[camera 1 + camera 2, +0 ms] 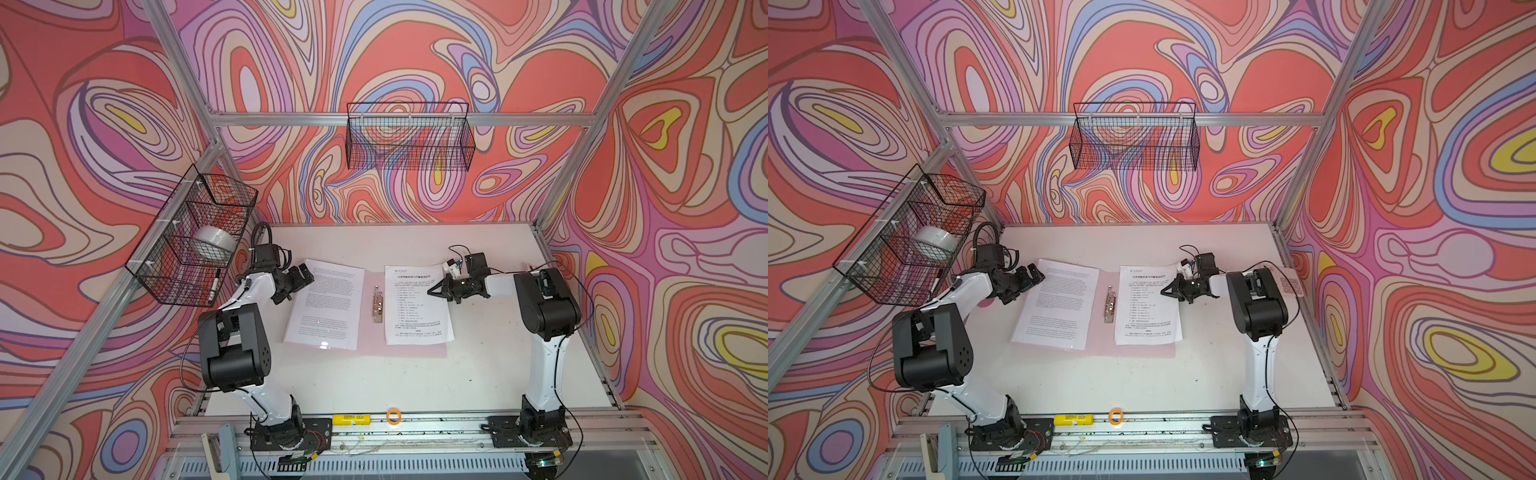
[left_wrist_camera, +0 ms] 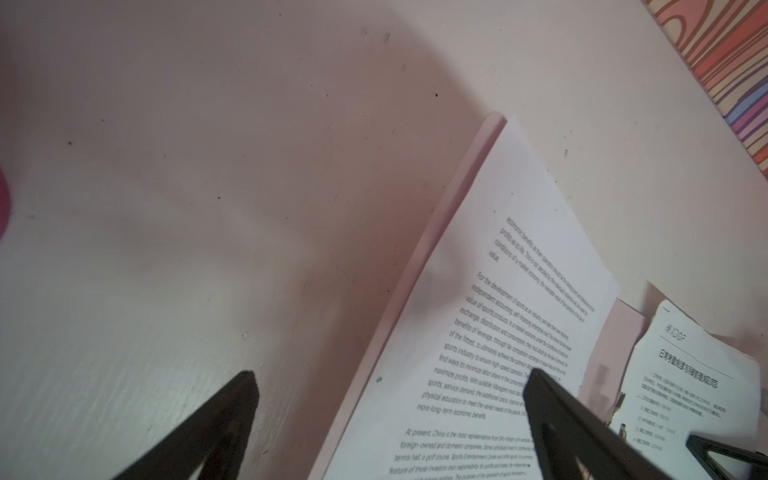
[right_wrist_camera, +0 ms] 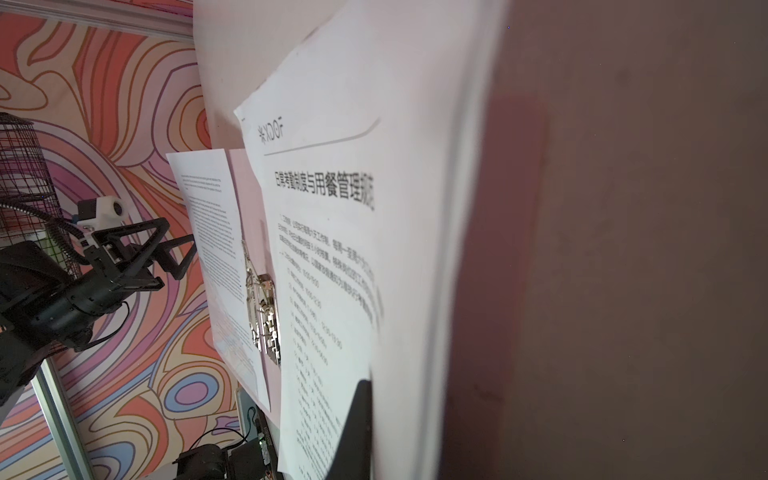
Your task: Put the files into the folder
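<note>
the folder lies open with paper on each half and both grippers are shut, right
No, only the right gripper is shut. The left gripper is open, its fingers spread wide in the left wrist view. The folder does lie open with paper on each half.

A white tabletop (image 1: 415, 374) sits inside a silver aluminium frame (image 1: 291, 118) backed by walls of swirling red, pink, lilac and yellow wallpaper (image 1: 374, 62). A long black wire basket (image 1: 409, 137) hangs on the back rail. A second, divided black wire basket (image 1: 187, 241) hangs on the left rail, holding a white roll of tape (image 1: 212, 243) and, nearer the front, a tilted black-and-white marker pen (image 1: 215, 284). On the front rail a flat yellow bar (image 1: 351, 419) lies just beside a small orange ring (image 1: 393, 416). A pinkish-white calculator (image 1: 1292, 284) rests at the table's right edge.
</note>
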`<act>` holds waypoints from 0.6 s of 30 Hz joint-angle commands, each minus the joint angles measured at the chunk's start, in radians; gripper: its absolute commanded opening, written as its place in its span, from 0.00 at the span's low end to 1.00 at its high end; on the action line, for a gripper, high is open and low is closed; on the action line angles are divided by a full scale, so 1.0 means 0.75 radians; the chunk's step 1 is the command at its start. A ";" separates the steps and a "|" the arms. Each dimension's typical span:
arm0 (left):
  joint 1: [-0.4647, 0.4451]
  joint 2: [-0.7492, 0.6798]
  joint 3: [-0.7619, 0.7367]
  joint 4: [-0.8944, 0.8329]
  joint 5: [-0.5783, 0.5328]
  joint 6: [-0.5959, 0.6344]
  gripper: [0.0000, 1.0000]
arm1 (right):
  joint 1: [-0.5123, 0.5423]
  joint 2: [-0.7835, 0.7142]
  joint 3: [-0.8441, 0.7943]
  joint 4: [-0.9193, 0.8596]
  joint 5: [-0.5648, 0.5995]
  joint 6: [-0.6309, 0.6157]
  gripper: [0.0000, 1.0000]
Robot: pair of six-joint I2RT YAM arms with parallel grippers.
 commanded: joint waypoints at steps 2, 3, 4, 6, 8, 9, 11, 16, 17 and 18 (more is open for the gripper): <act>0.003 0.069 -0.005 0.038 0.069 0.021 0.96 | -0.011 0.055 -0.010 -0.095 0.095 -0.023 0.00; 0.003 0.078 -0.004 0.040 0.091 0.023 0.94 | -0.010 0.055 -0.011 -0.093 0.092 -0.023 0.00; 0.003 0.085 -0.003 0.049 0.117 0.022 0.92 | -0.010 0.056 -0.013 -0.088 0.089 -0.023 0.00; 0.004 0.096 0.001 0.055 0.151 0.019 0.90 | -0.012 0.060 -0.014 -0.078 0.080 -0.018 0.00; 0.004 0.113 0.012 0.046 0.185 0.022 0.86 | -0.012 0.065 -0.015 -0.059 0.061 -0.005 0.00; 0.004 0.119 0.015 0.048 0.195 0.020 0.83 | -0.010 0.063 -0.017 -0.051 0.055 0.001 0.00; 0.003 0.128 0.015 0.048 0.219 0.021 0.74 | -0.011 0.057 -0.019 -0.048 0.053 0.003 0.00; 0.003 0.107 0.006 0.058 0.274 -0.002 0.52 | -0.012 0.006 -0.029 -0.035 0.026 0.027 0.00; 0.004 0.107 0.010 0.056 0.285 -0.006 0.51 | -0.012 -0.011 -0.031 -0.033 0.019 0.036 0.00; 0.004 0.104 0.015 0.052 0.298 -0.013 0.48 | -0.011 -0.035 -0.033 -0.032 0.009 0.044 0.00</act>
